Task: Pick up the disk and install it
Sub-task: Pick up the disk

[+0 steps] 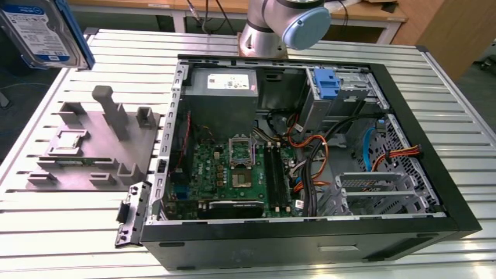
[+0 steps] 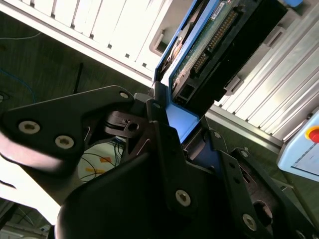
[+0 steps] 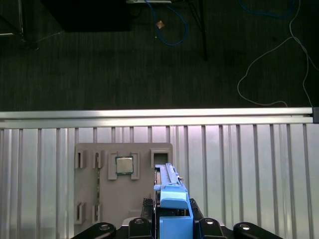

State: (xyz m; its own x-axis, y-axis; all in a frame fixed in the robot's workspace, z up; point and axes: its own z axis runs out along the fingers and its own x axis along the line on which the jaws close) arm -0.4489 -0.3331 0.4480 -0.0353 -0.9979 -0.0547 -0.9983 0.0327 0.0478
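The disk (image 2: 209, 45) held aloft by its blue carrier, the tool (image 2: 180, 122) clamped on it, grey fixture block (image 3: 119, 184) on the slatted bench (image 3: 249, 169) below the tool, open computer case (image 1: 310, 145) well apart.

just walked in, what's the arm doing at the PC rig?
The arm has the disk in its pincer, which is shut on the blue carrier. The disk is held in the air at the exterior view's upper left, off the grey fixture block. The open computer case lies on the slatted table with its drive bays exposed. The disk is not yet installed.
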